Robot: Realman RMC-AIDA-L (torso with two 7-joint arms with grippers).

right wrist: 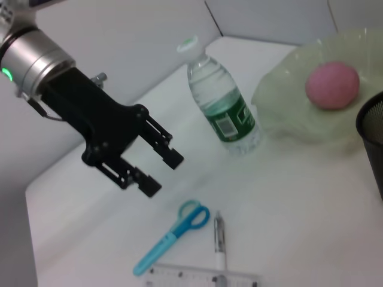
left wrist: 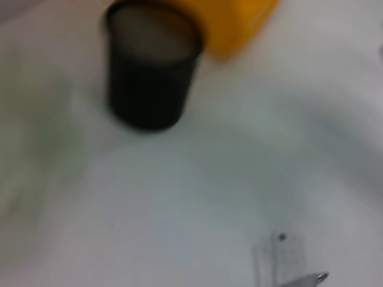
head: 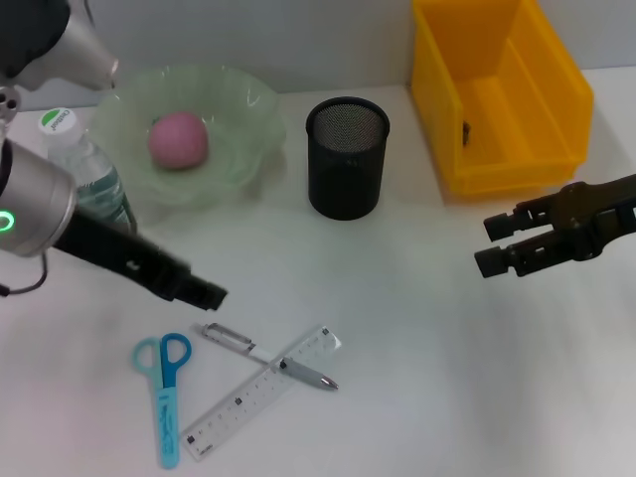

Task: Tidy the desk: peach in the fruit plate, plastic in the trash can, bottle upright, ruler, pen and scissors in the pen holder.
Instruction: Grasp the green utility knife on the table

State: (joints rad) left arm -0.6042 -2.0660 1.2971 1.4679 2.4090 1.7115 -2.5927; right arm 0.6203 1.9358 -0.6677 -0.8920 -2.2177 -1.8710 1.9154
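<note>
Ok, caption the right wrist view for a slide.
Open left gripper hovers above blue scissors, silver pen and clear ruler; clear bottle upright.

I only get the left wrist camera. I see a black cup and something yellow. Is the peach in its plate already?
Observer: Yes, the pink peach lies in the green fruit plate.
Operator: Is the bottle standing up?
Observer: Yes, the bottle stands upright next to the plate, cap on top.
Operator: Where are the scissors? And is my pincer holding anything?
Observer: The blue scissors lie flat on the desk beside the ruler. The left pincer hovers above the desk near them, open and empty.
</note>
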